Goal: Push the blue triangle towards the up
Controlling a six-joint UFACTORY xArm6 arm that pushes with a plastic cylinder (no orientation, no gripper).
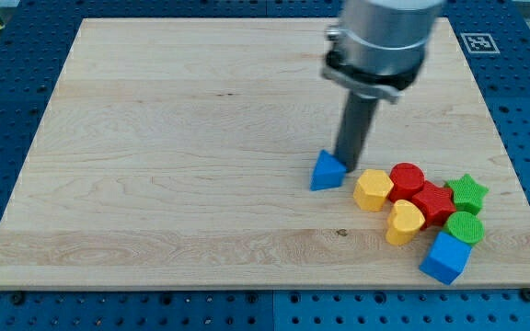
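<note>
The blue triangle lies on the wooden board, right of the middle. My tip stands right beside the triangle, at its upper right edge, touching or nearly touching it. The dark rod rises from there to the grey arm body at the view's top.
A cluster of blocks lies to the right of the triangle: a yellow hexagon, a red cylinder, a red star, a yellow heart, a green star, a green cylinder and a blue cube. The board's right edge is close to them.
</note>
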